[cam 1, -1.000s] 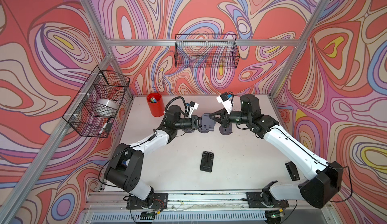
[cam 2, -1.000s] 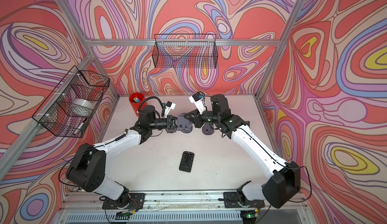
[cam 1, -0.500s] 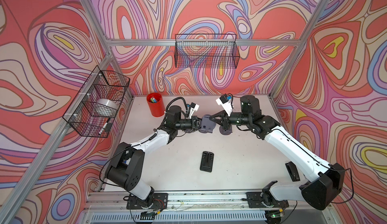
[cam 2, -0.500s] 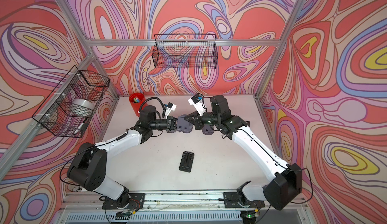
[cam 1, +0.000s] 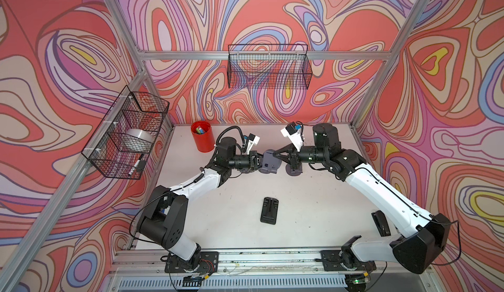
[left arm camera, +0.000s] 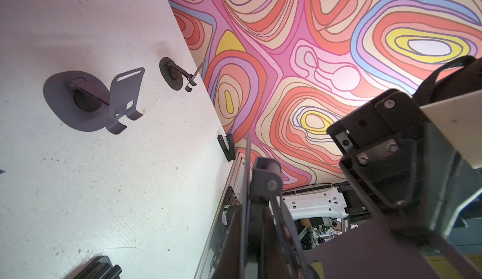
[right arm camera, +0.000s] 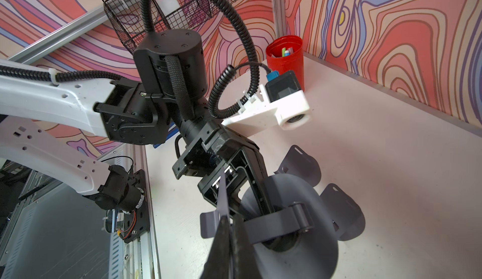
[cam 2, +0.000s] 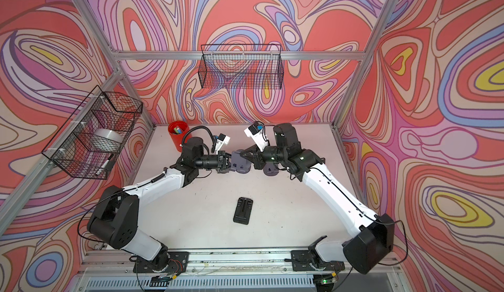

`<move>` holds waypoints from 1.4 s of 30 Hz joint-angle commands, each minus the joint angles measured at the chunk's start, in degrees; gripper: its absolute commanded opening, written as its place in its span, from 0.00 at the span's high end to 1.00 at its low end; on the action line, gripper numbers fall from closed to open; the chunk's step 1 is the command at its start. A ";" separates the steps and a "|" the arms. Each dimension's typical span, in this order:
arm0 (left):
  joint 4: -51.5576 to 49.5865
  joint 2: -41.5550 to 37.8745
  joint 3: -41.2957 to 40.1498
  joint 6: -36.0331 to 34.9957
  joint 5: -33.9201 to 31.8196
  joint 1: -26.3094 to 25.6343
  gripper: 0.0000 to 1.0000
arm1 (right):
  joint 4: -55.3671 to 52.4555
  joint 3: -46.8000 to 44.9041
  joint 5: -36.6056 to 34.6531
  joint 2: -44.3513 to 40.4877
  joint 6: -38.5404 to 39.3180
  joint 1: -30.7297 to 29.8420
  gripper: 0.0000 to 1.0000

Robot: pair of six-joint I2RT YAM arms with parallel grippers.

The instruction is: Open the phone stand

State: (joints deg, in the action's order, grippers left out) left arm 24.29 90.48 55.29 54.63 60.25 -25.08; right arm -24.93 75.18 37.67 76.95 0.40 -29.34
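— Where is the stand?

— The grey metal phone stand with the round base hangs above the white worktop, between my arms. My left pincer is clamped on it from one side, and my right pincer is nipped shut on its thin plate.

— Which step?

— The unfolding, I judge. Next I should swing the plate away from the base while my left holds firm, without slipping off that thin edge.

— And around you?

— A flat black folded stand lies nearer the front. The walls are swirl-patterned.
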 commanded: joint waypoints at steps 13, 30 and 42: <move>-14.16 -1.75 0.36 -5.81 -15.68 0.67 1.00 | 8.36 5.05 6.72 -1.28 -3.91 -3.30 0.96; -17.15 -3.98 0.90 -8.66 -15.97 0.69 1.00 | 7.32 7.53 7.97 2.86 -4.18 -4.01 0.71; 0.94 -5.90 -6.59 -1.11 -12.99 3.71 1.00 | 4.28 9.89 0.33 3.98 -7.34 -4.00 0.68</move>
State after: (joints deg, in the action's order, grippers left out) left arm 16.14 86.96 50.37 50.15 45.43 -23.11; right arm -19.18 83.59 41.08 80.07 -5.58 -33.36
